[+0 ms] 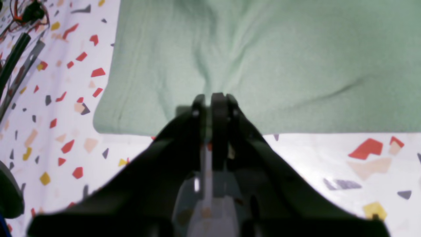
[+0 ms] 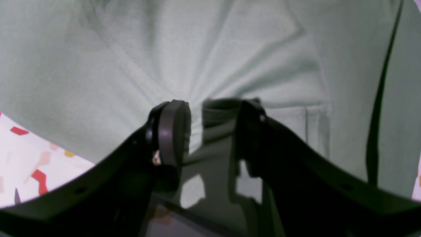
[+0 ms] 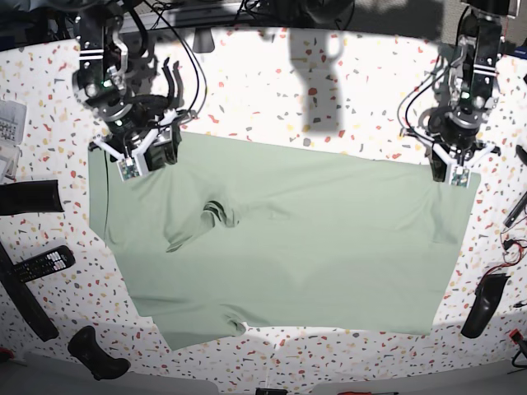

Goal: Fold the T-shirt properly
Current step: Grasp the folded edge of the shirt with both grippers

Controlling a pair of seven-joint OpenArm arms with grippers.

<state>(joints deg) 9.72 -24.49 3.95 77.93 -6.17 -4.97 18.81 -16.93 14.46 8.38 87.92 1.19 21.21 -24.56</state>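
The T-shirt point(image 3: 313, 239), pale mint green, lies spread sideways over the speckled table point(image 3: 329, 90), with its collar point(image 3: 218, 216) left of middle. My left gripper point(image 3: 455, 176) is shut on the shirt's far right corner. In the left wrist view its jaws point(image 1: 212, 97) pinch the shirt's edge point(image 1: 263, 65), and creases run out from the pinch. My right gripper point(image 3: 142, 156) is at the shirt's far left corner. In the right wrist view its jaws point(image 2: 210, 108) stand a little apart with bunched shirt fabric point(image 2: 230, 59) between them, and creases fan out from there.
A remote control point(image 3: 41, 263), a long black bar point(image 3: 25, 300) and a black handle point(image 3: 97, 352) lie at the table's left edge. A black object point(image 3: 484, 304) and cables point(image 3: 515, 239) lie at the right. Wires point(image 1: 19, 29) show beside the shirt.
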